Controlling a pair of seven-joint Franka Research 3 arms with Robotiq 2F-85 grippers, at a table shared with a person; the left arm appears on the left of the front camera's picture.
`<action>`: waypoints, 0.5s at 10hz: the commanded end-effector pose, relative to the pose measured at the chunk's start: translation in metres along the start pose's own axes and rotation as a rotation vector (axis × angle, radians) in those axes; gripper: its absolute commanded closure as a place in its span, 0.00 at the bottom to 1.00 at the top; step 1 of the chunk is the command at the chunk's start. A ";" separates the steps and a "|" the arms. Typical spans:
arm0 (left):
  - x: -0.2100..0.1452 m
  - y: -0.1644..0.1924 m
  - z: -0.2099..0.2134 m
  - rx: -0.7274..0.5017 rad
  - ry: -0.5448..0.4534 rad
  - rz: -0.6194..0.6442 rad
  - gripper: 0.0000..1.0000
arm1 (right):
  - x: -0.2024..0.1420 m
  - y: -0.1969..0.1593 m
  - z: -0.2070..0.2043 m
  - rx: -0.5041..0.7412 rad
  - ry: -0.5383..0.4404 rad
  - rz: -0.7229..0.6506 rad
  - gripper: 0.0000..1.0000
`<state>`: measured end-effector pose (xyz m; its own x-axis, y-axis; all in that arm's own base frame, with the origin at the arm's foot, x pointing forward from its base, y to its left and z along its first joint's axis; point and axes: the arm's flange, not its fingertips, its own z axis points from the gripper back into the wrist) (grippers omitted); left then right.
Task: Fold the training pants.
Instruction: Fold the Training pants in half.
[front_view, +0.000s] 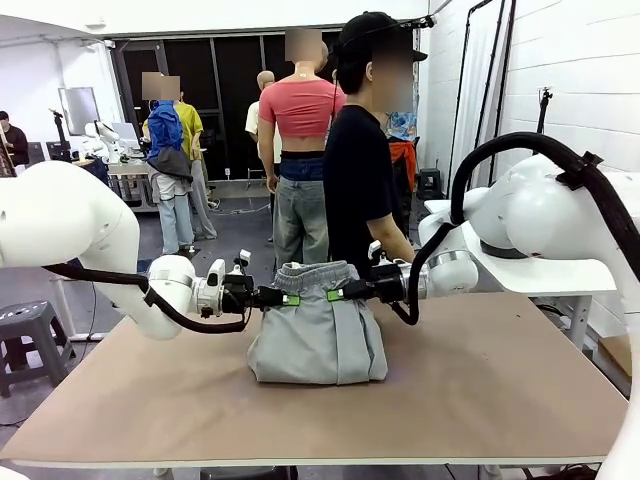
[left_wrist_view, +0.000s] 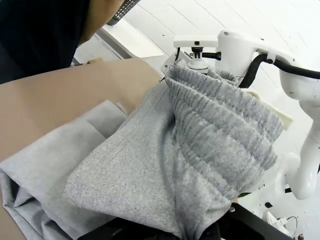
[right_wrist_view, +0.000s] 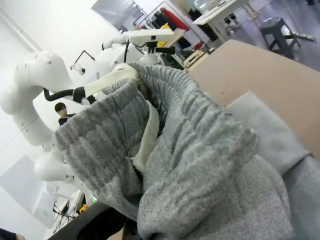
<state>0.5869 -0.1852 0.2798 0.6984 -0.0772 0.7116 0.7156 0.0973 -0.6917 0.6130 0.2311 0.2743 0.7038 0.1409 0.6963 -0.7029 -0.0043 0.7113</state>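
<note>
Flat light-brown wooden table (front_view: 480, 390) carrying one garment.
The light grey soft fabric training pants (front_view: 317, 335) rest on it near the far edge, lower part bunched on the surface, elastic waistband lifted above.

Both arms showing glossy white rounded shells w/ thick black cables looping along them; left gripper (front_view: 286, 298) & right gripper (front_view: 333, 295) black w/ green pads, silver rings at wrists. Person (front_view: 362, 170) wearing black tee + black cap
</note>
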 end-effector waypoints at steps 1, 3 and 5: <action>0.007 0.017 0.003 0.036 0.010 0.023 1.00 | 0.012 -0.020 0.002 -0.030 -0.034 -0.038 1.00; -0.002 0.028 0.002 0.051 0.015 0.072 1.00 | 0.006 -0.031 0.002 -0.053 -0.038 -0.075 1.00; -0.008 0.036 0.002 0.072 0.045 0.164 1.00 | 0.003 -0.042 0.002 -0.076 -0.024 -0.137 1.00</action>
<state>0.5990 -0.1844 0.2491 0.7686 -0.0719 0.6357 0.6383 0.1513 -0.7547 0.6283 0.2324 0.2443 0.7645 0.1345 0.6305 -0.6406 0.0483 0.7664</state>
